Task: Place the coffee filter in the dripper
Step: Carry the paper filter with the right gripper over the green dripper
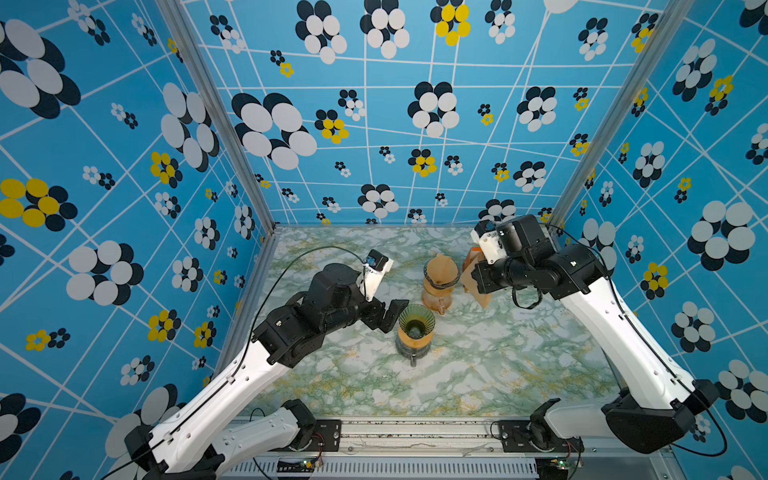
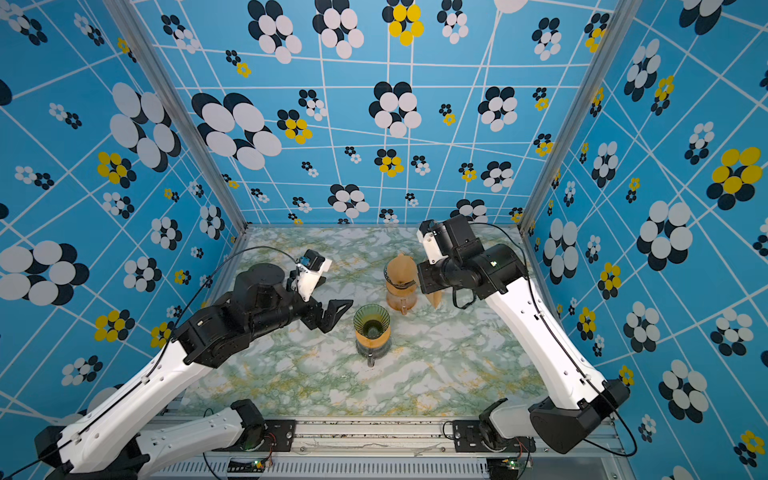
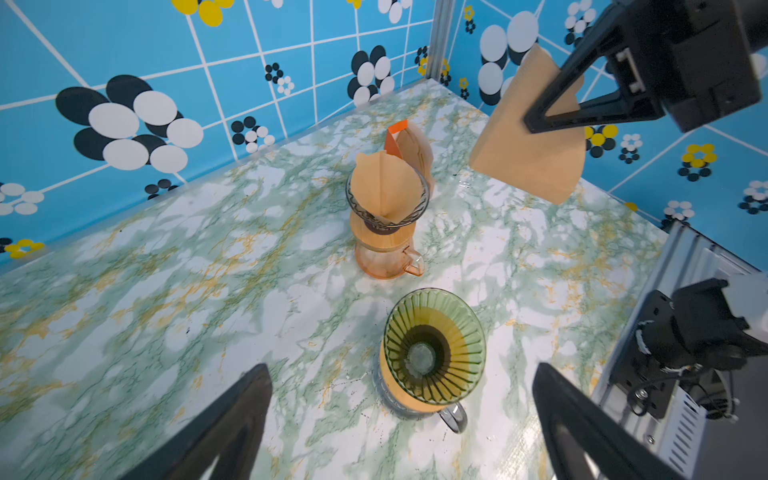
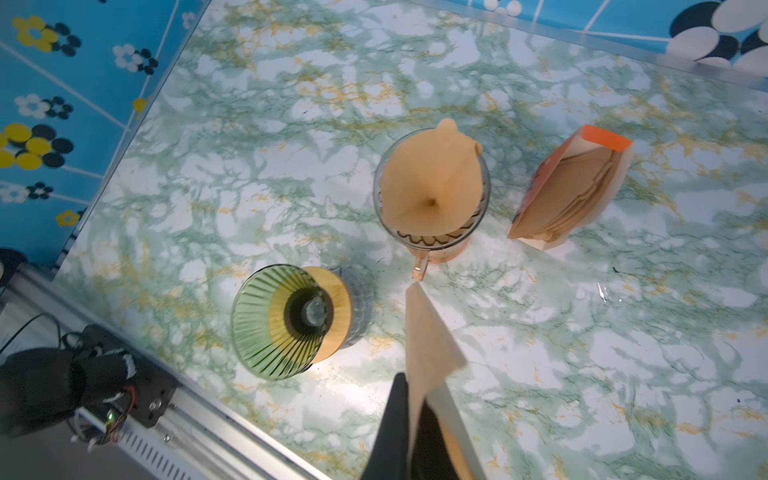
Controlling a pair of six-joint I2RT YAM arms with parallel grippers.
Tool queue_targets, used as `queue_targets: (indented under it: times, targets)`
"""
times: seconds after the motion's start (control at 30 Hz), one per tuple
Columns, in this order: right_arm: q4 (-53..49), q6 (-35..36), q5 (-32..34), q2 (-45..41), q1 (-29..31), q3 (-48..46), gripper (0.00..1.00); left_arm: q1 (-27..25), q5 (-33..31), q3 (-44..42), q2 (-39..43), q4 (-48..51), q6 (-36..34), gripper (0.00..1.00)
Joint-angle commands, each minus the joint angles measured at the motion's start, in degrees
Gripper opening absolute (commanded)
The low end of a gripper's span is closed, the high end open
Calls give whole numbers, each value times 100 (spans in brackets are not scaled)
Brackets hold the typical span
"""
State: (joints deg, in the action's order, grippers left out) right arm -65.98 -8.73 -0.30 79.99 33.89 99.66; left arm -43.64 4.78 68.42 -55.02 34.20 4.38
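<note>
A brown paper coffee filter (image 4: 432,345) hangs folded flat above the table, pinched by my right gripper (image 4: 409,382), which is shut on it. In both top views it shows below the right wrist (image 1: 478,291) (image 2: 435,297). The empty green ribbed dripper (image 1: 416,323) (image 3: 434,347) (image 4: 278,322) sits on a wood-collared glass carafe at mid-table, to the left of the held filter and nearer the front. My left gripper (image 1: 392,316) (image 3: 401,368) stands open just left of the green dripper, holding nothing.
A second dripper (image 1: 440,272) (image 4: 432,187) on an orange carafe stands behind the green one with a filter in it. An orange-edged pack of filters (image 4: 573,187) (image 3: 409,143) stands at the back right. The marble table (image 1: 498,365) ends at blue patterned walls.
</note>
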Motion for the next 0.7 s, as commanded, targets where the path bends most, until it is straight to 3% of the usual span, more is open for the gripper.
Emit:
queue_targets:
  times: [0.0, 0.33, 0.53, 0.67]
  targets:
    - [-793, 131, 136, 377, 374, 439, 2, -13, 485, -201, 327, 402, -161, 99]
    - [-2026, 440, 310, 1674, 1402, 1961, 1, -15, 99, -836, 1335, 723, 756, 99]
    - [-2257, 494, 119, 2247, 1610, 2461, 1, -18, -249, -877, 1432, 1314, 1037, 99]
    - [-2295, 518, 77, 2496, 1715, 2589, 1, -27, -142, -1131, 1574, 1251, 1070, 99]
